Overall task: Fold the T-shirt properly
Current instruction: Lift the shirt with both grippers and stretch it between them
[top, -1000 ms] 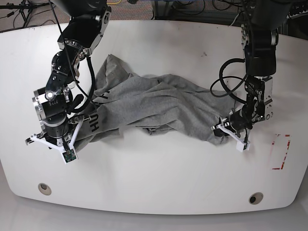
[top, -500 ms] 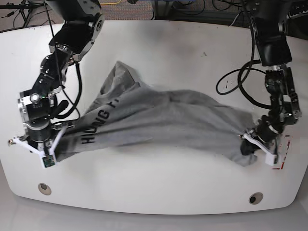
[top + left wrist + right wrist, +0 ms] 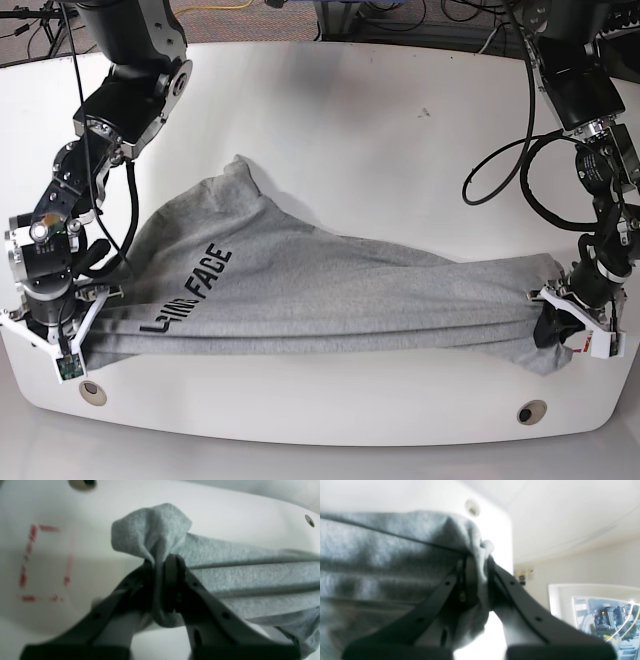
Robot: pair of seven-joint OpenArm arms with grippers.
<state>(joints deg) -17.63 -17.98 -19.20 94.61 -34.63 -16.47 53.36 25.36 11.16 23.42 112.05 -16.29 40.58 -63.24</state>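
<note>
The heather-grey T-shirt (image 3: pixel 330 290) hangs stretched in a long band across the front of the white table (image 3: pixel 380 110), with black lettering (image 3: pixel 200 285) showing near its left end. My left gripper (image 3: pixel 565 320) is at the right end in the base view, shut on a bunched corner of the T-shirt (image 3: pixel 250 575). The left wrist view shows cloth pinched between its black fingers (image 3: pixel 172 580). My right gripper (image 3: pixel 85 335) is at the left end, shut on the other corner. The right wrist view shows the T-shirt (image 3: pixel 382 555) clamped in that gripper (image 3: pixel 480 565).
A red dashed rectangle (image 3: pixel 45 562) is marked on the table just beyond the left gripper. Two round holes (image 3: pixel 92 392) (image 3: pixel 532 412) sit near the table's front edge. Black cables (image 3: pixel 500 170) loop beside the arm on the right.
Both arms have swung outward and toward the front edge, pulling the crumpled T-shirt out into a long taut band. More of the lettering now shows.
</note>
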